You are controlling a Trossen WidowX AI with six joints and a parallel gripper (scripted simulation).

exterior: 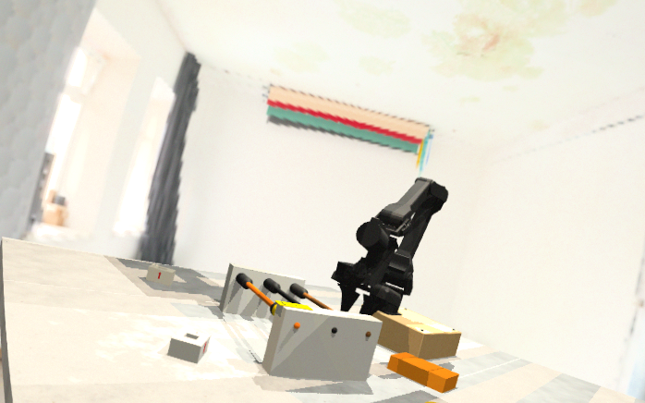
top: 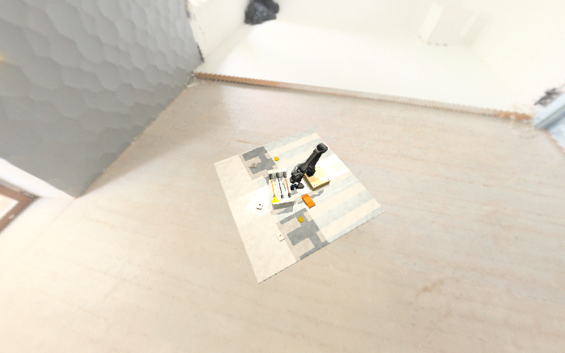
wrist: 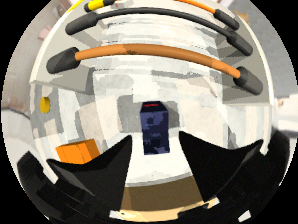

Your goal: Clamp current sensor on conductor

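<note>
My gripper (wrist: 155,136) (exterior: 354,309) (top: 295,187) is open and points down beside the conductor stand. The dark blue sensor (wrist: 155,131), with a red mark on top, stands between the fingertips, with a gap on each side. I cannot tell whether its jaw is open, and its arrow is not readable. The nearest conductor is brown (wrist: 150,49) (exterior: 320,301); the sensor is beside it, not around it. Beyond run a black conductor (wrist: 150,10) and an orange conductor (wrist: 195,6) (exterior: 260,295). No LOAD label is readable.
The stand has a grey end panel (exterior: 324,355). A yellow clamp (exterior: 292,304) (top: 275,199) sits on the orange conductor. A wooden box (exterior: 415,333) (top: 317,180) and an orange block (exterior: 419,371) (top: 307,201) are near the arm. Small white boxes (exterior: 183,349) (exterior: 160,274) stand beyond the stand.
</note>
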